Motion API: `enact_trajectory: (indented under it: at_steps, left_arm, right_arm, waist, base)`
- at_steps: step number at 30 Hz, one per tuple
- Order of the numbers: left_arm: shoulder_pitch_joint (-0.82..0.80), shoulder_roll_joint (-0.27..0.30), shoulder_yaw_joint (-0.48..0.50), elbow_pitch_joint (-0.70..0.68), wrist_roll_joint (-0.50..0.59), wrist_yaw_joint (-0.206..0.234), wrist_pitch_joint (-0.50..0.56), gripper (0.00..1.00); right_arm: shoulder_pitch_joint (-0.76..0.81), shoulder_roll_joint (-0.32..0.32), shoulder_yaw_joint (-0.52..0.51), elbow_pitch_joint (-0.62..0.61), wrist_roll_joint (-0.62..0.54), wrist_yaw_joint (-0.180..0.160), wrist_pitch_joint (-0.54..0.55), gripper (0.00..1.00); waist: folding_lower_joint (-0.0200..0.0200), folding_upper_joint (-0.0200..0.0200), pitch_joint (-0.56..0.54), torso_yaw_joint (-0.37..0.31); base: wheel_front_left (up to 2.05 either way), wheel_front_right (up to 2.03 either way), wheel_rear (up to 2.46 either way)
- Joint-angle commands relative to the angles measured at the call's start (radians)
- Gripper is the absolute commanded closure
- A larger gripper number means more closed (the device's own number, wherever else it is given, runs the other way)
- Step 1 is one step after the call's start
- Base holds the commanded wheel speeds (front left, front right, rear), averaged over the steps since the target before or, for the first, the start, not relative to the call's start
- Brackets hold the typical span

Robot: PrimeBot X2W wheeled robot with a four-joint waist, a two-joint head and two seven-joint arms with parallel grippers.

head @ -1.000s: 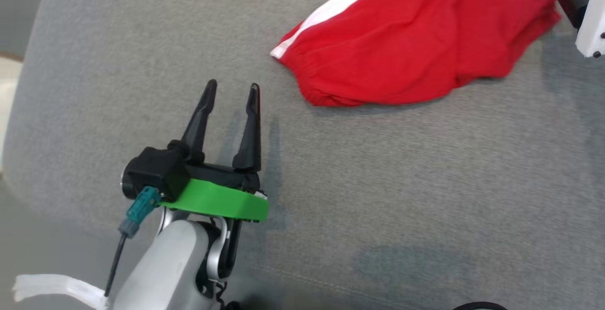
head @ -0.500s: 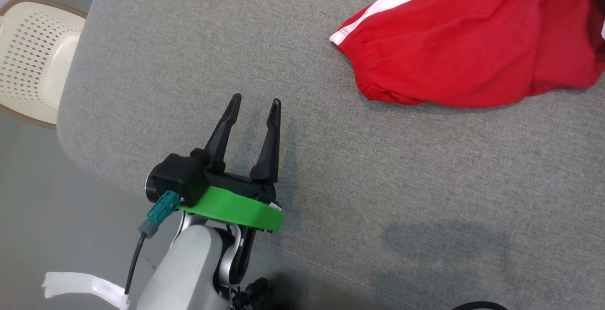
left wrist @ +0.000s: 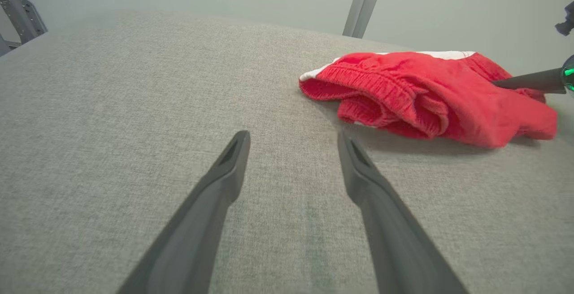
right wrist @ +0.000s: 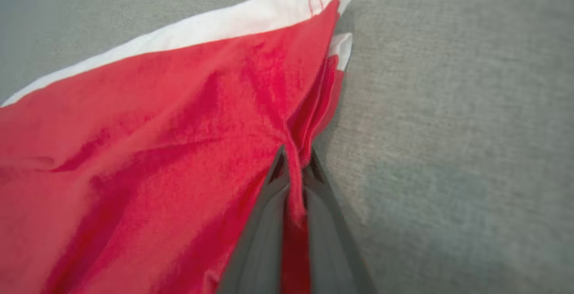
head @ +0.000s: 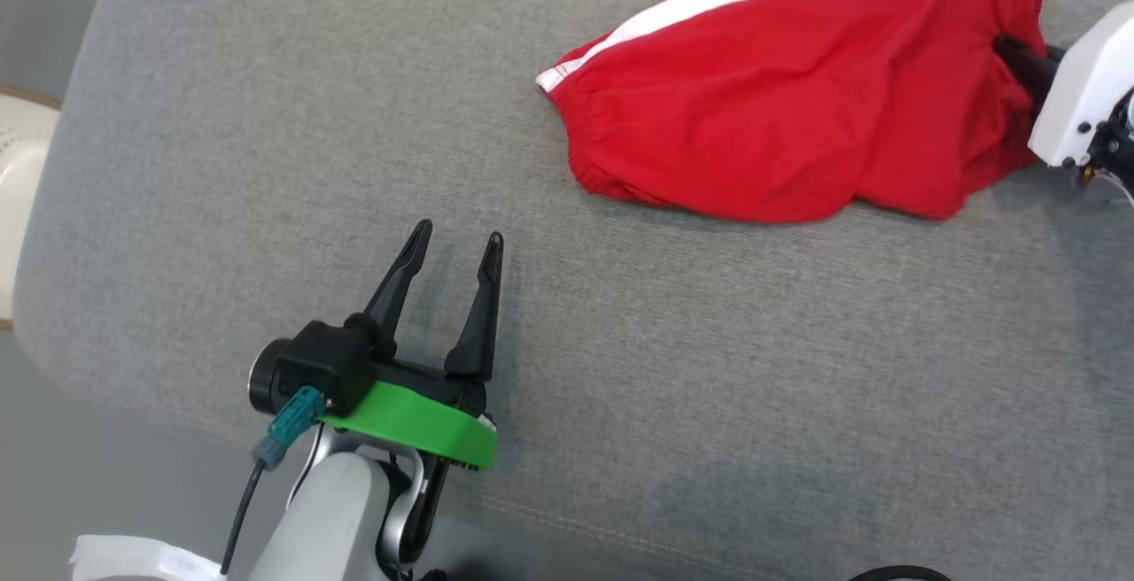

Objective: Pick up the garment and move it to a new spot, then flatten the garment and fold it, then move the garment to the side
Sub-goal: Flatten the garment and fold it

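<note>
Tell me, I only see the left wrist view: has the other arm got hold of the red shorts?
Observer: Yes. The right wrist view shows the right jaws shut on a pinched fold of the shorts.
Operator: What's behind my jaws?
Observer: In the head view, a green ring sits just behind the left jaws.
</note>
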Motion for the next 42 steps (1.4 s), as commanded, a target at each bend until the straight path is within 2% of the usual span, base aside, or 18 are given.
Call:
enact_trajectory:
  at_steps: [1,12,16,20,26,31,35,38,42]
  left_arm:
    - [0.017,0.010,0.007,0.004,0.008,-0.005,-0.003,0.00]
    - [0.078,0.025,-0.015,0.015,0.042,-0.024,-0.003,0.00]
    - [0.107,0.028,-0.022,0.010,0.041,-0.025,-0.003,0.00]
    - [0.120,0.027,-0.027,0.007,0.037,-0.024,-0.002,0.00]
    - [0.125,0.019,-0.036,0.008,0.026,-0.023,-0.003,0.00]
    - [0.090,0.010,-0.055,0.006,0.023,-0.027,-0.002,0.00]
    - [0.050,0.001,-0.085,0.018,0.020,-0.034,-0.002,0.00]
    - [0.029,-0.002,-0.090,0.032,0.020,-0.036,-0.003,0.00]
    - [0.023,-0.006,-0.066,0.046,0.012,-0.037,-0.002,0.00]
  right_arm:
    - [0.048,-0.007,-0.007,0.011,0.010,-0.003,-0.002,1.00]
    - [0.224,0.015,-0.172,0.036,0.054,-0.002,-0.076,1.00]
    - [0.253,-0.004,-0.239,0.039,0.047,-0.002,-0.109,1.00]
    - [0.237,-0.027,-0.272,-0.017,0.041,-0.002,-0.115,1.00]
    - [0.182,-0.019,-0.215,-0.154,0.029,-0.002,-0.075,1.00]
    - [0.092,0.067,-0.089,-0.239,-0.015,-0.002,0.008,1.00]
    - [0.031,0.179,0.035,-0.211,-0.059,-0.002,0.092,1.00]
    - [0.024,0.215,0.082,-0.178,-0.082,-0.002,0.104,1.00]
    - [0.018,0.248,0.091,-0.134,-0.100,-0.002,0.100,1.00]
  waist:
    - [0.0000,0.0000,-0.104,-0.118]
    - [0.0000,0.0000,-0.183,-0.205]
    - [0.0000,0.0000,-0.194,-0.216]
    - [0.0000,0.0000,-0.200,-0.222]
    - [0.0000,0.0000,-0.201,-0.226]
    - [0.0000,0.0000,-0.172,-0.218]
    - [0.0000,0.0000,-0.131,-0.178]
    - [0.0000,0.0000,-0.120,-0.142]
    - [0.0000,0.0000,-0.117,-0.114]
  base:
    - [0.00,0.00,0.00]
    - [0.00,0.00,0.00]
    - [0.00,0.00,0.00]
    - [0.00,0.00,0.00]
    - [0.00,0.00,0.00]
    - [0.00,0.00,0.00]
    - [0.00,0.00,0.00]
    - [0.00,0.00,0.00]
    - [0.00,0.00,0.00]
